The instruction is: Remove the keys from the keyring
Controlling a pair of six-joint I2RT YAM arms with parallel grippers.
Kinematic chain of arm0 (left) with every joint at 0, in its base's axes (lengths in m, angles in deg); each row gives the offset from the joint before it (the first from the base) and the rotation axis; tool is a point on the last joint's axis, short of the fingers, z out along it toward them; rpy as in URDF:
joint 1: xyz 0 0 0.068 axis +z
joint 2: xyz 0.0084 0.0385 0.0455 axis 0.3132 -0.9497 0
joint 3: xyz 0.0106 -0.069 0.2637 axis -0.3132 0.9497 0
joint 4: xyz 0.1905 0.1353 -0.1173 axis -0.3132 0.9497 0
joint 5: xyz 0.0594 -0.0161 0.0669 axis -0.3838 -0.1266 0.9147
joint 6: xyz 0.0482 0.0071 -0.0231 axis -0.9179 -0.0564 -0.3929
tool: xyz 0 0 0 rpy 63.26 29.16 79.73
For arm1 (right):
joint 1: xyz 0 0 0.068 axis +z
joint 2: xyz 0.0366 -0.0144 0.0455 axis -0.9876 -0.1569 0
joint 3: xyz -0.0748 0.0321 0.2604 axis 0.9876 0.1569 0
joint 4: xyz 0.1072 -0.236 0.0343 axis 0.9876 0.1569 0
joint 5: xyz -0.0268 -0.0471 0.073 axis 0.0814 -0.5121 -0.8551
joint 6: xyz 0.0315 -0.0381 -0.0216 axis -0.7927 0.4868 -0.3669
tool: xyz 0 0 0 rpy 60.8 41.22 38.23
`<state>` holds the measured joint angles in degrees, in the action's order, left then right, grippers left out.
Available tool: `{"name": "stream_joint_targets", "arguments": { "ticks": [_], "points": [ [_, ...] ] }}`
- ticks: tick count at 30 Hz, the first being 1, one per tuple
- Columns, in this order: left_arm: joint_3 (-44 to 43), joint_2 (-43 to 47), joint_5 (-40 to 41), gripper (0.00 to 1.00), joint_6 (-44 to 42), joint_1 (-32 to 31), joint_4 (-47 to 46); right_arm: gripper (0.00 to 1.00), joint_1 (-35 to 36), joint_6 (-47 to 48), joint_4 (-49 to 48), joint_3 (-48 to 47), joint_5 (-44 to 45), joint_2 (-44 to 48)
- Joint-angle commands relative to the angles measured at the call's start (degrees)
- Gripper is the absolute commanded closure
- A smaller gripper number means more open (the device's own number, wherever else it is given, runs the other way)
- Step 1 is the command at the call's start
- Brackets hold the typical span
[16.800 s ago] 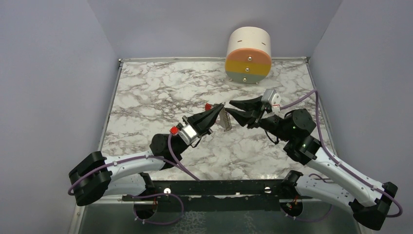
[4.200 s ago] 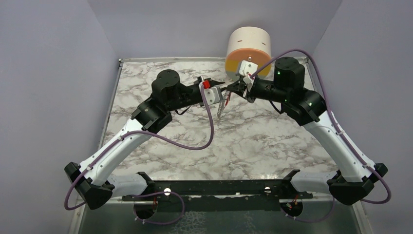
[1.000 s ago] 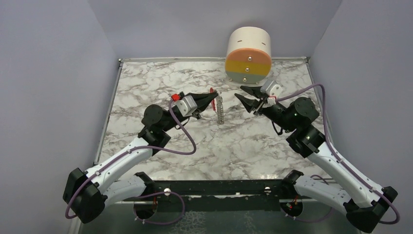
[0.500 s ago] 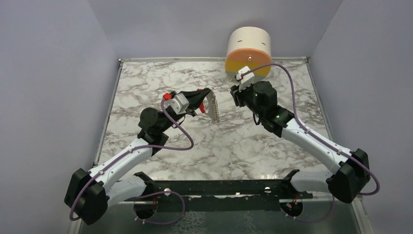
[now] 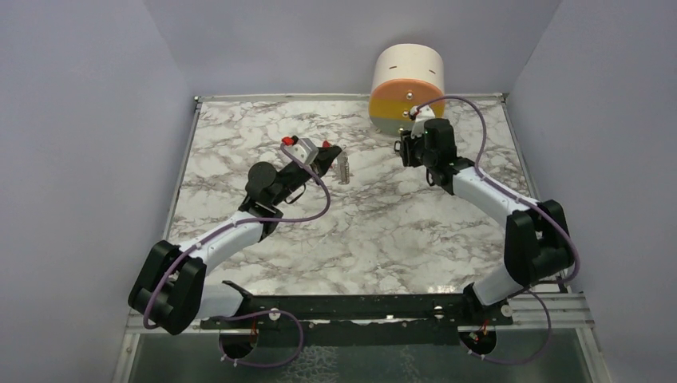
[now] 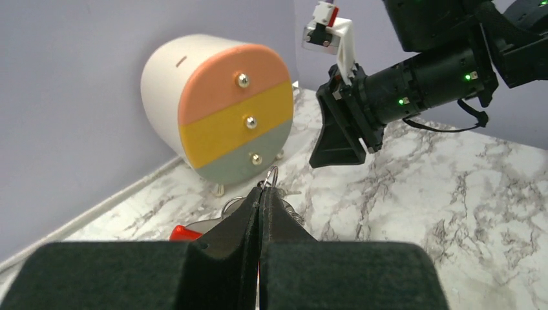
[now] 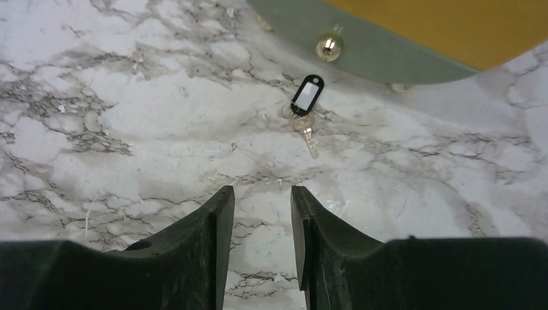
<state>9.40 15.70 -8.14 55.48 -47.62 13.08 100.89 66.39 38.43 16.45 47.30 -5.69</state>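
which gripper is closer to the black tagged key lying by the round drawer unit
Right. The right gripper hangs open just short of the black-tagged silver key on the marble; the left gripper is away to its left, shut on the thin metal keyring.

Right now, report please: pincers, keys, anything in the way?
Left pincer shut on keyring, keys at its tip. Right pincer open, empty, above black-tagged key on table. Drawer unit close by.

top: overhead, whole table | left wrist: low, facing drawers | right wrist: near-table, downward | shared: drawers
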Motion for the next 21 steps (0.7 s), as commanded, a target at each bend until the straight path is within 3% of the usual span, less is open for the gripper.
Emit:
{"name": "stream_joint_targets", "arguments": {
  "ticks": [1,7,15,21],
  "points": [
    [0.7,-1.4,-2.4,1.0,1.4,0.3,-3.8,0.61,0.1,-1.5,-3.7,-3.5,-2.4,-5.6],
    [2.8,-1.0,-1.7,1.0,2.1,0.8,-0.8,0.57,-0.1,-2.6,-7.4,-4.0,-0.9,-11.5],
    [10.4,0.3,-2.0,1.0,6.2,2.1,-5.8,0.57,-0.4,-1.9,-10.7,-8.6,1.4,-21.8],
    [11.2,2.1,-3.8,1.0,8.4,2.2,-3.3,0.57,-0.5,-1.6,-11.7,-11.7,4.0,-27.1]
  ]
}}
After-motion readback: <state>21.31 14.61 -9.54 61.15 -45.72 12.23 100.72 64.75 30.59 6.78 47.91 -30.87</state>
